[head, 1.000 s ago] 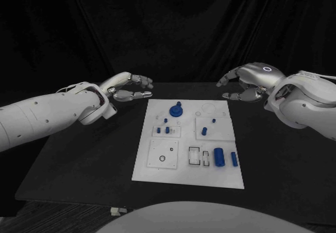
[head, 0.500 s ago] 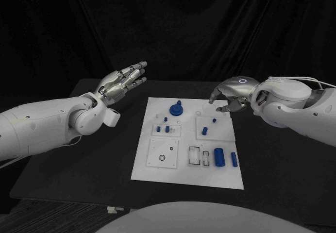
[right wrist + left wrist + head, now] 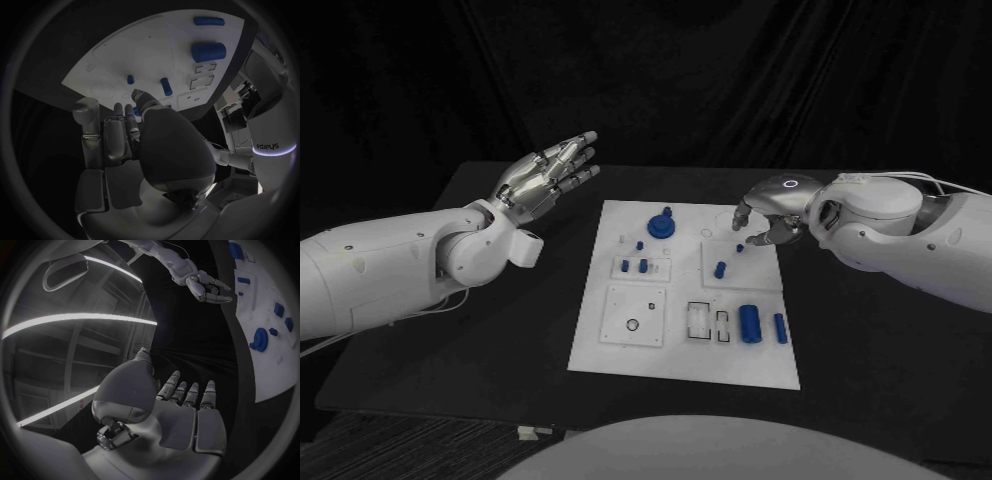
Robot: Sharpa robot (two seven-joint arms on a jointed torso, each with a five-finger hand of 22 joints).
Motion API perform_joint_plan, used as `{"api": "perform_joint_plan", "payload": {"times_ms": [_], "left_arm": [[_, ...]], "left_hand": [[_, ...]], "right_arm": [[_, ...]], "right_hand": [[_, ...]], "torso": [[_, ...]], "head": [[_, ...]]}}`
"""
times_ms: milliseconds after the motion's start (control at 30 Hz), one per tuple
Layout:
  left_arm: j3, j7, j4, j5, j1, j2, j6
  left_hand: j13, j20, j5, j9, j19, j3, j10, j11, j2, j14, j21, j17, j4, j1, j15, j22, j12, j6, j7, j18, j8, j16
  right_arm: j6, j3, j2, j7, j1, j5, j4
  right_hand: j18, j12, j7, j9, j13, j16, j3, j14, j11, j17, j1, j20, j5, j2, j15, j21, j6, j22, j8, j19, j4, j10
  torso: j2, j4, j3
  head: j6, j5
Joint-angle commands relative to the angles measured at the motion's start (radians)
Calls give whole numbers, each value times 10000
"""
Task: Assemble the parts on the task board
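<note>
"sharpa" lettering (image 3: 270,146) on robot body, left hand (image 3: 548,172) splayed empty, right hand (image 3: 764,212) curled empty over task board (image 3: 687,355)

The white task board (image 3: 629,355) lies flat in the middle of the bench, long side running front to back. Blue parts (image 3: 751,323) sit on it: a round knobbed piece (image 3: 662,226) toward the far edge, small pegs (image 3: 720,269) mid-board, two cylinders lying near the front right.

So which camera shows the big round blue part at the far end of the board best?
The head view: the round blue part stands unobstructed on the task board. The left wrist view shows it larger but distorted; in the right wrist view I cannot pick it out.
</note>
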Motion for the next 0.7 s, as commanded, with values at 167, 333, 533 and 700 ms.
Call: {"api": "perform_joint_plan", "payload": {"times_ms": [167,333,533,700], "left_arm": [[11,1135,123,255,-39,33,472],[11,1062,109,255,-52,36,561],[10,1020,79,256,-72,37,618],[10,932,114,256,-95,-2,694]], "left_hand": [[-13,193,478,9,16,-131,-2,109,168,-6,-29,-10,-43,425,142,34,-46,31,66,78,-32,-36],[-12,367,638,13,30,-174,3,147,219,-6,-17,-10,-64,629,239,107,-45,59,90,81,-27,-36],[-6,489,821,30,44,-194,22,210,264,-6,-10,-10,-130,854,299,145,-39,188,164,86,-8,-36],[-6,543,1012,64,56,-205,24,308,329,-6,-5,-10,-191,1032,338,167,-39,473,303,89,36,-36]], "right_arm": [[-178,6,85,-132,-270,-231,-191],[-384,6,177,-92,-409,-233,-355],[-614,6,285,-3,-543,-234,-513],[-696,6,428,100,-649,-234,-734]], "right_hand": [[138,-89,100,75,-113,35,199,7,18,-25,116,-36,45,17,-82,-26,214,1003,28,57,-80,210],[133,-187,115,109,-265,43,586,15,60,-36,213,-32,-482,-56,-62,-16,216,1008,-64,73,-161,380],[124,-275,72,93,-392,64,919,30,98,-34,97,-16,-738,-201,-43,34,84,1018,-227,100,-142,475],[122,-304,52,79,-428,68,1024,34,107,-37,93,-9,-778,-225,-35,46,46,1020,-278,107,-156,485]], "torso": [[9,-17,4],[-2,-2,0],[-12,-1,1],[-11,-5,-8]], "head": [[-1,-1],[-1,13],[-1,27],[-1,9]]}}
